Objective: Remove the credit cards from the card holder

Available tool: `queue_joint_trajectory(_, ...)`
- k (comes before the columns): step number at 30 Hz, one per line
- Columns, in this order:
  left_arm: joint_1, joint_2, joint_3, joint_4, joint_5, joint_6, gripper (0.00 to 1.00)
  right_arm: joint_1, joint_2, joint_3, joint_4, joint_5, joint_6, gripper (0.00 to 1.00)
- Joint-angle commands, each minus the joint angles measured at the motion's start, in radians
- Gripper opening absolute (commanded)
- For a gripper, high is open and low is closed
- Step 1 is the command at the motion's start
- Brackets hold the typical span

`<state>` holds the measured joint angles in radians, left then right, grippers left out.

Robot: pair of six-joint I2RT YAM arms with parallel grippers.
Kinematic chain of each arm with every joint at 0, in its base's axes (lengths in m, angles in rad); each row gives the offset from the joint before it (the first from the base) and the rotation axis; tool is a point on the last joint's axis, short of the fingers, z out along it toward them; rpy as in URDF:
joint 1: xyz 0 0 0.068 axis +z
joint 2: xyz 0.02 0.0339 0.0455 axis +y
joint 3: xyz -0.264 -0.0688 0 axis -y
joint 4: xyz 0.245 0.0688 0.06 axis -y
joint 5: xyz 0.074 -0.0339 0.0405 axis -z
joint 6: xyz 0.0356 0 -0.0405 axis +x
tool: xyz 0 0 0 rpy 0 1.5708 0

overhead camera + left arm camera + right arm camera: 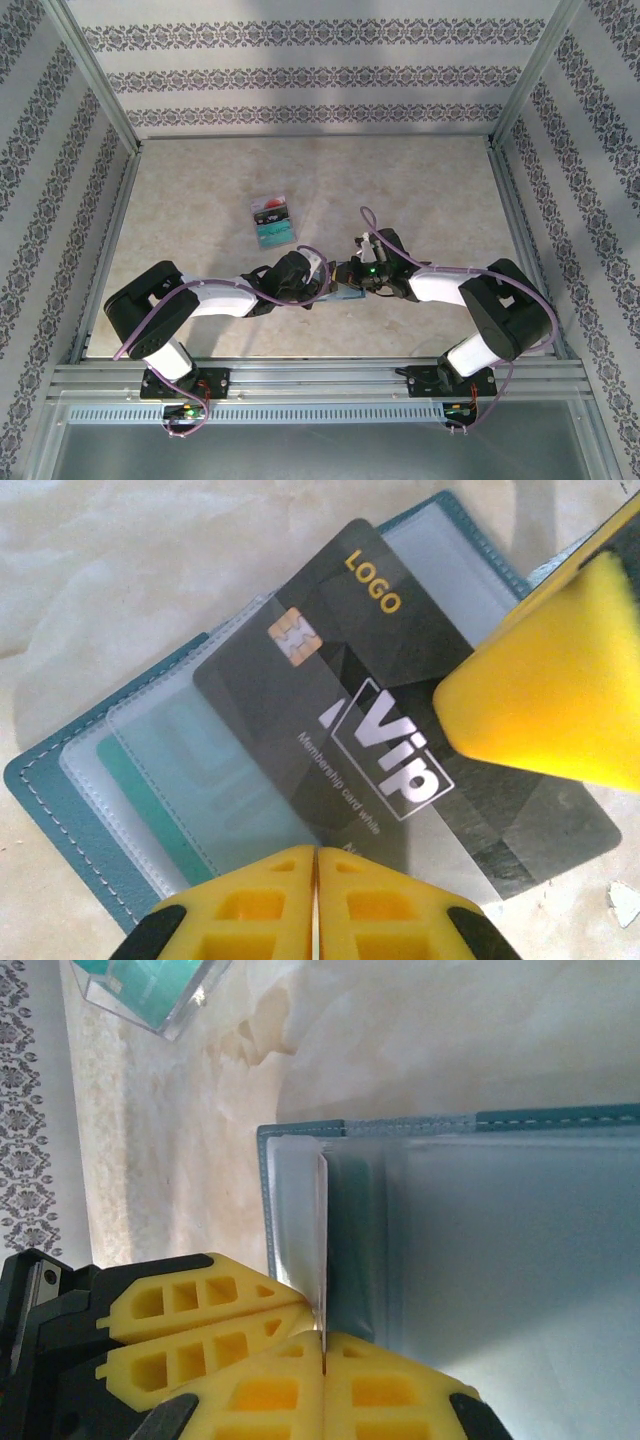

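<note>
The open holder (pixel 40 780) lies mid-frame, a black card (pixel 370 730) half out. The right gripper (pixel 324 1338) pinches the card's edge; the left gripper (pixel 315 855) has its fingers pressed together at the holder's lower edge.

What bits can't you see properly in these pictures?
Top view: the card holder is mostly hidden under the left gripper and right gripper; the loose cards are too small to read.
Left wrist view: the right gripper's finger covers part of the black card; a green card is blurred by its cloudy pocket.
Right wrist view: the loose cards are cut off by the top edge.
</note>
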<state>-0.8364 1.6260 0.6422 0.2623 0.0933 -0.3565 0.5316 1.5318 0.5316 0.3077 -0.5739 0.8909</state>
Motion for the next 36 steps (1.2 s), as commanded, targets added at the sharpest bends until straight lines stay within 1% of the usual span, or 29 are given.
queue_joint_trajectory(1, 0.01, -0.017, -0.026, -0.015, -0.011, -0.017, 0.08, -0.014, -0.032, -0.013, 0.005, -0.002, -0.017, 0.03)
queue_joint_trajectory(3, 0.01, -0.02, -0.026, -0.017, -0.012, -0.018, 0.08, -0.015, -0.038, -0.013, 0.0, 0.0, -0.024, 0.0)
queue_joint_trajectory(6, 0.01, -0.027, -0.024, -0.016, -0.012, -0.017, 0.1, -0.015, -0.055, -0.012, -0.027, 0.015, -0.04, 0.0)
queue_joint_trajectory(9, 0.011, -0.04, -0.021, -0.019, -0.015, -0.015, 0.15, -0.015, -0.086, -0.004, -0.089, 0.046, -0.074, 0.0)
queue_joint_trajectory(12, 0.013, -0.062, -0.01, -0.037, -0.013, -0.004, 0.21, -0.015, -0.125, 0.02, -0.192, 0.091, -0.129, 0.0)
queue_joint_trajectory(13, 0.013, -0.072, -0.005, -0.045, -0.013, 0.001, 0.25, -0.015, -0.141, 0.026, -0.223, 0.102, -0.145, 0.0)
queue_joint_trajectory(16, 0.015, -0.105, 0.013, -0.066, -0.008, 0.02, 0.43, -0.015, -0.179, 0.053, -0.301, 0.124, -0.199, 0.0)
queue_joint_trajectory(18, 0.017, -0.132, 0.03, -0.084, -0.007, 0.036, 0.52, -0.016, -0.199, 0.068, -0.338, 0.128, -0.232, 0.0)
queue_joint_trajectory(19, 0.021, -0.146, 0.04, -0.104, -0.002, 0.045, 0.58, -0.016, -0.211, 0.075, -0.354, 0.126, -0.248, 0.0)
queue_joint_trajectory(21, 0.035, -0.173, 0.065, -0.145, 0.007, 0.071, 0.67, -0.015, -0.228, 0.088, -0.375, 0.111, -0.278, 0.0)
queue_joint_trajectory(23, 0.058, -0.206, 0.082, -0.179, 0.022, 0.099, 0.79, -0.013, -0.247, 0.104, -0.402, 0.085, -0.323, 0.0)
queue_joint_trajectory(24, 0.074, -0.221, 0.086, -0.188, 0.041, 0.111, 0.82, -0.013, -0.257, 0.112, -0.413, 0.072, -0.345, 0.0)
queue_joint_trajectory(27, 0.141, -0.269, 0.099, -0.209, 0.154, 0.156, 0.81, -0.009, -0.293, 0.134, -0.454, 0.017, -0.431, 0.0)
queue_joint_trajectory(33, 0.261, -0.308, 0.157, -0.288, 0.527, 0.314, 0.75, -0.003, -0.351, 0.17, -0.515, -0.084, -0.546, 0.0)
queue_joint_trajectory(35, 0.296, -0.306, 0.173, -0.31, 0.631, 0.354, 0.69, 0.001, -0.362, 0.181, -0.523, -0.126, -0.57, 0.0)
queue_joint_trajectory(36, 0.304, -0.305, 0.18, -0.324, 0.672, 0.375, 0.68, 0.003, -0.366, 0.186, -0.526, -0.142, -0.578, 0.0)
